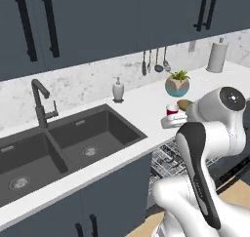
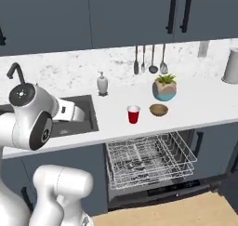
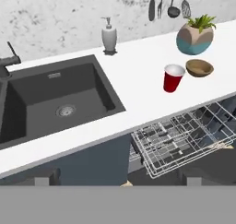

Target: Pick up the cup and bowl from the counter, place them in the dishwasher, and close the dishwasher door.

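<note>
Looking through the hand view, you see the red cup (image 3: pixel 174 77) standing on the white counter (image 3: pixel 138 87), just beside the brown bowl (image 3: pixel 199 67), with the plant pot (image 3: pixel 195 38) behind them. Below the counter edge, the dishwasher (image 3: pixel 184 140) rack is pulled out. The right base view shows you the dishwasher door (image 2: pixel 162 192) dropped open, which the hand view hides. You can tell that the gripper's fingers are apart. The left base view shows you the arm covering part of the cup.
</note>
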Controlling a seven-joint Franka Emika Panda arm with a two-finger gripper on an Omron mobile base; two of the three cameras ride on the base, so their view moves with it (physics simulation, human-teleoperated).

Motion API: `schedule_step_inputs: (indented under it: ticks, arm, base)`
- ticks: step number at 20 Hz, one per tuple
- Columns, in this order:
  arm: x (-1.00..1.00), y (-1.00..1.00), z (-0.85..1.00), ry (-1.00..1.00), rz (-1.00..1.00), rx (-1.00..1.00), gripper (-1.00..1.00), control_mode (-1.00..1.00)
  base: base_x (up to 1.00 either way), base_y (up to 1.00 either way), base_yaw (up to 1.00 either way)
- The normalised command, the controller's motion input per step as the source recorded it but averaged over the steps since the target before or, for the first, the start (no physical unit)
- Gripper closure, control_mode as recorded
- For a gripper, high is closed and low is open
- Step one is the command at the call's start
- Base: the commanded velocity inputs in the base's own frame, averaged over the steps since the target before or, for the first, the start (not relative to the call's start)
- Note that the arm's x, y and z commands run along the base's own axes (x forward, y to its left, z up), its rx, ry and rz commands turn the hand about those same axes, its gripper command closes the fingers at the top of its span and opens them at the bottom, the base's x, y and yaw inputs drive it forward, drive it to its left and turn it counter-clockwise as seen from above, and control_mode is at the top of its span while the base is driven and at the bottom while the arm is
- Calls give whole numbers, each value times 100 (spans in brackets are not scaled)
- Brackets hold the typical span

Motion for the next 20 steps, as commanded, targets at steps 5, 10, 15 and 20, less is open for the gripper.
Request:
schedule_step_inputs:
  ticks: [5,10,15,20]
  arm:
    - [0,0,0,0,0,0,-100,100]
    - [0,0,0,0,0,0,-100,100]
    - [0,0,0,0,0,0,-100,100]
    - [0,0,0,0,0,0,-100,100]
  base:
    - [0,71,-64]
    - [6,59,-50]
    - [55,15,-33]
    - [53,13,-27]
